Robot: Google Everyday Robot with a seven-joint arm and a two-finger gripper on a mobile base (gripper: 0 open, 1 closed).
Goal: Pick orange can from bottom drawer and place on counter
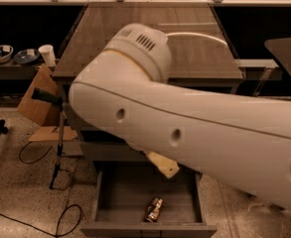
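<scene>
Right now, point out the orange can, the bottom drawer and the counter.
orange can (154, 209), camera view, middle of its body.
bottom drawer (125, 200), camera view, bare floor left of the can.
counter (204, 56), camera view, bare top right of the arm (184, 123).
gripper: not visible; only the arm crosses the view.

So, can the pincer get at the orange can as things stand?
Probably yes: the bottom drawer stands open, the orange can lies alone on its floor, and the pincer, peeking from under the arm, hangs above it unobstructed.
</scene>
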